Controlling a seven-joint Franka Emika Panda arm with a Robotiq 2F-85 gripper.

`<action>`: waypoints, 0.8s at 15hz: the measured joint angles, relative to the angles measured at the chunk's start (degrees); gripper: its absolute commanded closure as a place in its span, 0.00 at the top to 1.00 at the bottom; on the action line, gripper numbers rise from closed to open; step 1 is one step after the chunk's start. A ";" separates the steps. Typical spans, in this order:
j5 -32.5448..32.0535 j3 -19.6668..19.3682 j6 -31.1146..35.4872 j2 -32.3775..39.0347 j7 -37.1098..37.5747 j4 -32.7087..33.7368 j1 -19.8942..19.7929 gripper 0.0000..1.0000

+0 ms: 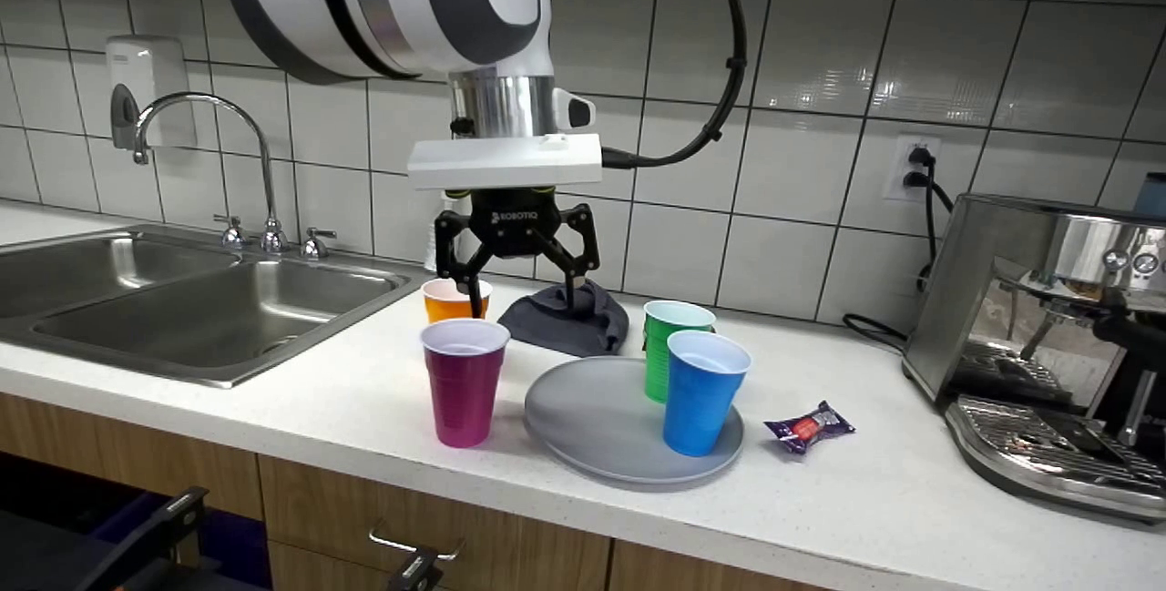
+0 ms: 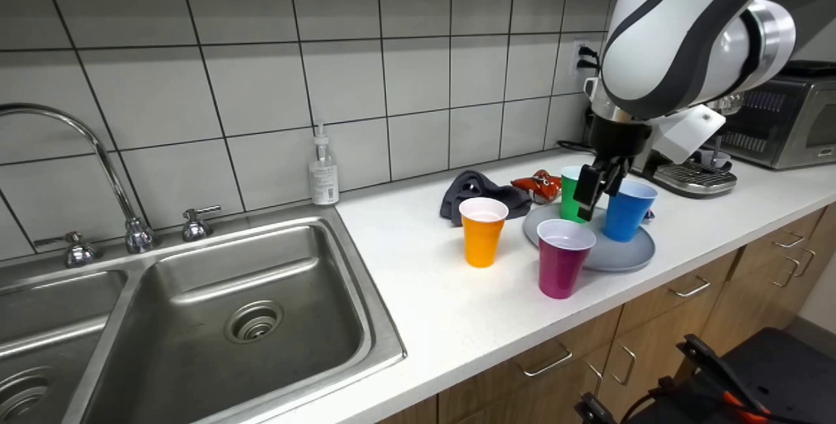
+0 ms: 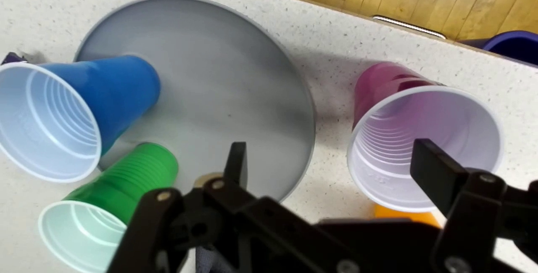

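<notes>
My gripper [image 1: 524, 307] is open and empty above the counter, fingers pointing down. In the wrist view its jaws [image 3: 330, 149] are wide apart; one finger overlaps the mouth of the magenta cup [image 3: 380, 81], the other overlaps the grey plate [image 3: 227, 67]. Contact with the cup is not visible. The magenta cup [image 1: 463, 391] stands upright beside the plate [image 1: 592, 418]. The blue cup [image 1: 701, 400] and the green cup [image 1: 663, 350] stand upright on the plate. The orange cup [image 2: 482, 238] stands on the counter, mostly hidden in the wrist view.
A dark cloth [image 1: 565, 322] lies by the wall, with a red packet [image 2: 541, 185] beside it. A purple-wrapped snack [image 1: 809, 427] lies right of the plate. A coffee machine [image 1: 1002, 300], double sink [image 2: 261, 280], faucet [image 1: 264, 172] and soap bottle [image 2: 324, 172] stand around.
</notes>
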 measured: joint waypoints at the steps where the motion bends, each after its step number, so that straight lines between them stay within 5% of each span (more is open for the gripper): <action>1: 0.00 -0.09 0.00 0.05 0.00 0.00 0.00 1.00; 12: 0.01 -0.39 0.06 0.46 2.61 0.00 0.12 1.00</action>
